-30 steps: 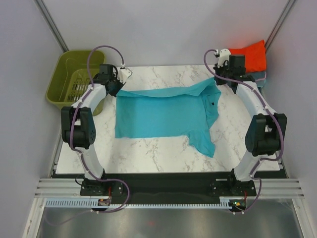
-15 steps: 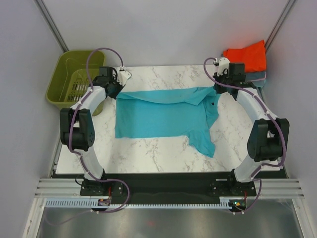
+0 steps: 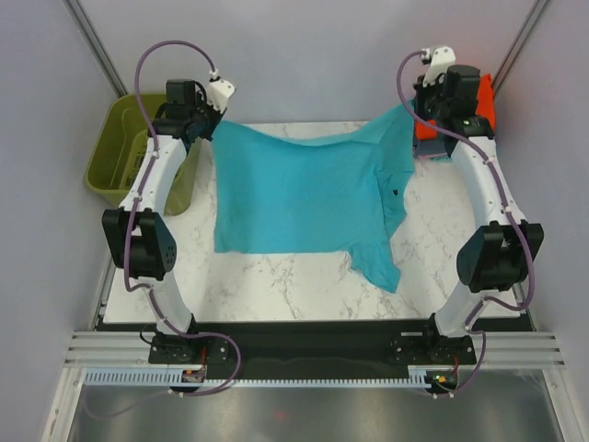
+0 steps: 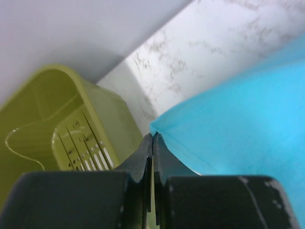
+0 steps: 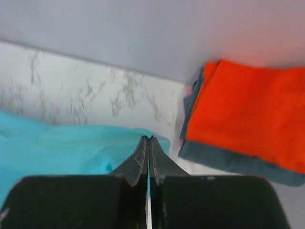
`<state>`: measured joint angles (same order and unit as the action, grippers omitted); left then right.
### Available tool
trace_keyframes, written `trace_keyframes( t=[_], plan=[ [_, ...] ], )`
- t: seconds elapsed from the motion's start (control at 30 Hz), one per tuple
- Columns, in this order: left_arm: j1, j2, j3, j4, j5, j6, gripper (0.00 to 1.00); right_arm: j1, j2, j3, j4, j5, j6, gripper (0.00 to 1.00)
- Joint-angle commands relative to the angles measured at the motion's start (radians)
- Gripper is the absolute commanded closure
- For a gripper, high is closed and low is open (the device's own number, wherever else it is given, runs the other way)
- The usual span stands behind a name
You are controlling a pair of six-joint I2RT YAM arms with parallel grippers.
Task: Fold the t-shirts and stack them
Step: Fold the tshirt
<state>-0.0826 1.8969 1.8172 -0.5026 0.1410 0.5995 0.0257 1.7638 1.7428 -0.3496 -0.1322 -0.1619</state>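
Lifting is the change you have just made: a second ago both arms sat low at the far edge of the marble table (image 3: 276, 276), and now they stand raised, so the far edge of the teal t-shirt (image 3: 304, 193) has come up off the top. Your left gripper (image 3: 210, 122), at about 11 o'clock in the top view, has its jaws pressed together on the shirt's far-left corner, and the left wrist view shows the cloth pinched right at the tips. The shirt hangs between the two grips, sagging a little in the middle, while its near hem and the sleeve at about 5 o'clock lie on the table. Your right gripper (image 3: 411, 112), at about 1 o'clock, is clamped the same way on the far-right part of the cloth. I judge this to be the start of a fold, since with that edge held up you can carry it toward 6 o'clock over the near half. As for containers, the olive-green basket (image 3: 115, 157) sits at 10 o'clock, just beside the table's left edge, and what shows of its inside is slotted floor with no cloth visible. At about 1 o'clock, the orange-red t-shirt (image 5: 248, 109) lies folded on the grey-blue t-shirt (image 5: 228, 160), the stack this one should join.
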Motion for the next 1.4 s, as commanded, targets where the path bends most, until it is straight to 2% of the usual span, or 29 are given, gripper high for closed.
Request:
trace_keyframes(
  t=[0.0,0.17,0.43,0.57,0.67,0.83,0.93,1.1,1.2,1.37],
  plan=[
    [-0.016,-0.137,0.080,-0.062,0.078,-0.104,0.98,-0.007,-0.095,0.125,0.025,0.046,0.064,1.00],
    [-0.034,-0.324,0.053,-0.102,0.097,-0.124,0.98,-0.007,-0.287,0.129,-0.029,0.077,0.065,1.00],
    [-0.034,-0.701,-0.061,-0.160,0.097,-0.078,0.98,-0.007,-0.651,0.001,-0.178,0.126,0.001,1.00],
    [-0.034,-0.827,-0.076,-0.195,0.092,-0.066,0.98,-0.007,-0.805,0.049,-0.276,0.177,0.009,1.00],
    [-0.034,-0.887,-0.064,-0.203,0.086,-0.034,0.98,-0.020,-0.851,0.116,-0.334,0.195,-0.017,1.00],
    [-0.034,-0.865,0.046,-0.202,0.111,-0.006,0.98,-0.052,-0.853,0.275,-0.368,0.220,-0.067,1.00],
    [-0.034,-0.820,0.128,-0.198,0.109,-0.007,0.98,-0.052,-0.787,0.390,-0.376,0.233,-0.103,1.00],
    [-0.034,-0.765,0.131,-0.168,0.095,-0.006,0.98,-0.052,-0.705,0.440,-0.319,0.215,-0.123,1.00],
    [-0.034,-0.737,0.070,-0.162,0.071,0.019,0.98,-0.052,-0.672,0.351,-0.243,0.187,-0.146,1.00],
    [-0.032,-0.675,-0.125,-0.129,0.046,0.132,0.98,-0.052,-0.626,0.010,-0.091,0.096,-0.212,1.00]
  ],
)
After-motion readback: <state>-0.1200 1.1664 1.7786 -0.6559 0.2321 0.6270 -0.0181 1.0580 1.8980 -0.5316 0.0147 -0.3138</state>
